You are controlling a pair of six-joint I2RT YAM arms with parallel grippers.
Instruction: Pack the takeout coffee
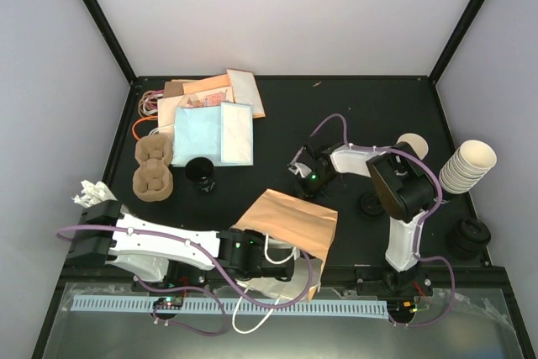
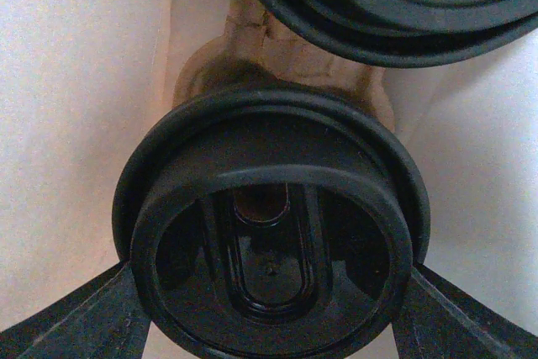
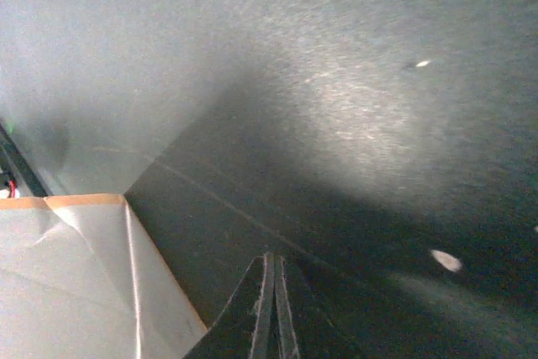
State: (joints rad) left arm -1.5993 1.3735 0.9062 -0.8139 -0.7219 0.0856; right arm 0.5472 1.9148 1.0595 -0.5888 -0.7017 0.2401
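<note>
The coffee [image 2: 269, 208], likely light and crushable, seems best held where the left gripper [image 2: 271, 290] clamps it, at the stiff lid rim; right gripper [image 3: 271, 308] closed, empty.

Stacked cream cups [image 1: 465, 166], pulp carriers [image 1: 154, 167], blue napkins [image 1: 214, 134]

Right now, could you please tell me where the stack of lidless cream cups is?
In the top view, the stack of cream cups sits tilted at the right edge of the table, just right of the right arm.
</note>
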